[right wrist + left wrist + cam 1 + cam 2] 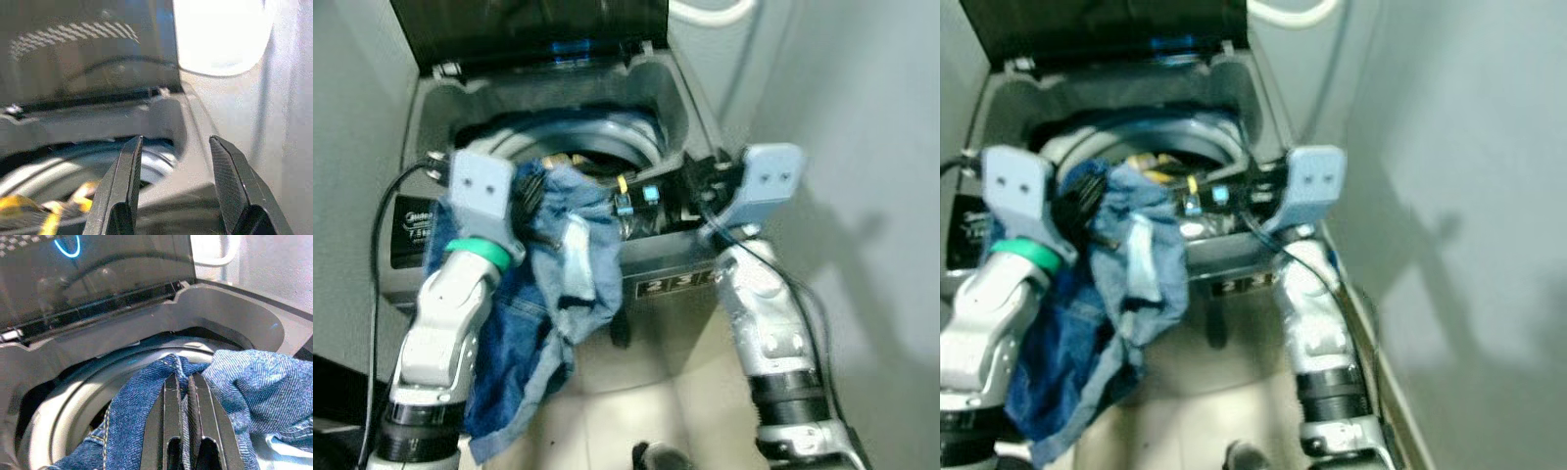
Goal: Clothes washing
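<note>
Denim jeans (pixel 548 284) hanging lengthwise downward, pinched in left gripper (pixel 182 382); right gripper (pixel 176 147) wide.

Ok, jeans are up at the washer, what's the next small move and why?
Probably carry the left gripper forward over the drum: its fingers are shut on the jeans, most of which hang outside the washer's front.

The right gripper (pixel 176 147) has its two black fingers (pixel 122 186) spread apart, with a clear gap between them, nothing held. Beyond them lies the grey top of the washing machine (pixel 166 122), its round drum opening (pixel 73 166) beneath the fingers. Something yellow (pixel 29 208) shows inside the drum. The dark raised lid (pixel 83 49) stands behind, and a bright white glare (pixel 220 34) sits beside it.
</note>
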Tool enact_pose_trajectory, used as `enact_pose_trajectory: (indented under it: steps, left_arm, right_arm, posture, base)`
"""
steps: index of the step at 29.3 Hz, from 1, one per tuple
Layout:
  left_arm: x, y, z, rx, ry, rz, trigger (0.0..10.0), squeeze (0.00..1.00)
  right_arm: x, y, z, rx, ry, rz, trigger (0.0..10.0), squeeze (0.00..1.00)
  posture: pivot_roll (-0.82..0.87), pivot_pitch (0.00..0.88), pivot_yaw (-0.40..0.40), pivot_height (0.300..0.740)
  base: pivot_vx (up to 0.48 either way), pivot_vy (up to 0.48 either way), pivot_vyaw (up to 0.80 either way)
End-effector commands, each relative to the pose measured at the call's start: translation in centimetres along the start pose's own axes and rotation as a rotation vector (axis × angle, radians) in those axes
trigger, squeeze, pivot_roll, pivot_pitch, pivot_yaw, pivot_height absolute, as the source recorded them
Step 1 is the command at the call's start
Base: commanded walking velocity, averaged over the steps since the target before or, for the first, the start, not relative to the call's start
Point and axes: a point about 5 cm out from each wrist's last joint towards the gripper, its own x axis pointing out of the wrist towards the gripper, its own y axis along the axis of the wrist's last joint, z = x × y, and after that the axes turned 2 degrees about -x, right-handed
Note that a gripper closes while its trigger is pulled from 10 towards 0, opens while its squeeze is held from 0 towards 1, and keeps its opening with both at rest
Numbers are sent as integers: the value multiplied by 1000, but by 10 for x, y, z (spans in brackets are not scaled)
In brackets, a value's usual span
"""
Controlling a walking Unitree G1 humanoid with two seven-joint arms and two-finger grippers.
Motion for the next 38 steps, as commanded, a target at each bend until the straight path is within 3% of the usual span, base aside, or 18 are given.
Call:
enact_pose_trajectory:
  steps: [1, 18, 29, 34, 38]
  left_arm:
    - [-1, 4, -4, 18, 33, 32, 10000, 0]
    - [-1, 4, -1, 52, 32, 34, 10000, 0]
    - [-2, 4, 3, 39, 12, 30, 10000, 0]
    - [0, 11, 0, 43, 24, 75, 10000, 0]
    - [1, 17, 1, 83, 12, 108, 10000, 0]
  right_arm:
    - [0, -1, -9, 14, 30, 0, 10000, 0]
    - [0, 1, -13, 33, 55, 15, 10000, 0]
    - [0, 1, -13, 30, 55, 14, 10000, 0]
    - [0, 2, -14, 32, 63, 19, 10000, 0]
    - [2, 11, -23, 58, 150, 52, 10000, 0]
  posture:
    - [93, 53, 97, 740]
    - [95, 57, 96, 740]
    - [95, 57, 96, 740]
    - [95, 55, 96, 740]
    - [97, 51, 96, 740]
  base:
    - [416, 0, 0]
    - [444, 0, 0]
    - [0, 0, 0]
    - [0, 0, 0]
    - [0, 0, 0]
